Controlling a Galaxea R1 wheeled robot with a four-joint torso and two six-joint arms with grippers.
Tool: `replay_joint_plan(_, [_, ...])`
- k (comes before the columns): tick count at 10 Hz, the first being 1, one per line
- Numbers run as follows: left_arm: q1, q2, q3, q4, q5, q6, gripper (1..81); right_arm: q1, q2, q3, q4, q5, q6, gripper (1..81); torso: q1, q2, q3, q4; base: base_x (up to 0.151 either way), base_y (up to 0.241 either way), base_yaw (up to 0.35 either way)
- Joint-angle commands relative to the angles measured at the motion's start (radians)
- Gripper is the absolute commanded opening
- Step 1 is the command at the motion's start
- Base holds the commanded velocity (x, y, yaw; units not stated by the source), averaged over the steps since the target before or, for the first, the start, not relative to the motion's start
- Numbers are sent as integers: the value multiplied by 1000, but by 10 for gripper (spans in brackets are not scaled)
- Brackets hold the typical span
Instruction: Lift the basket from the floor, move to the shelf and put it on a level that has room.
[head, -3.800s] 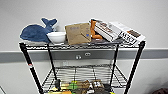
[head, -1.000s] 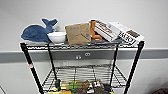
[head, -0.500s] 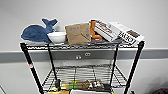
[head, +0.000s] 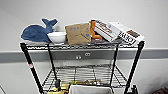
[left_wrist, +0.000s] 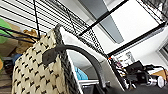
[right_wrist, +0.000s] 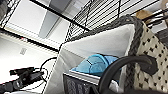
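Blue plush whale (head: 37, 32) at upper left, white bowl (head: 57, 37) just beside it, brown cardboard envelope (head: 78, 33) at center, orange object (head: 94, 30) behind it, boxed books (head: 117, 32) leaning at upper right, white wall (head: 100, 10) behind.

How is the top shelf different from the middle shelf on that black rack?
The top tier is crowded: a blue whale toy, a white bowl, a brown envelope and boxes sit on it. The middle tier shows bare wire grid with room left. Both are wire grids in a black frame on the same rack.
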Motion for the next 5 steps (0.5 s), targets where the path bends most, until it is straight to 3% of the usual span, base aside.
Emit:
replay_joint_plan(1, [-170,-51,93,-37,-6,-3,10,189,-75,97,67,-27,-11,10,0,0,0,0,0,0,0])
replay_joint_plan(5, [-271,-74,110,-100,34,-3,10,269,-118,126,114,-56,-11,10,0,0,0,0,0,0,0])
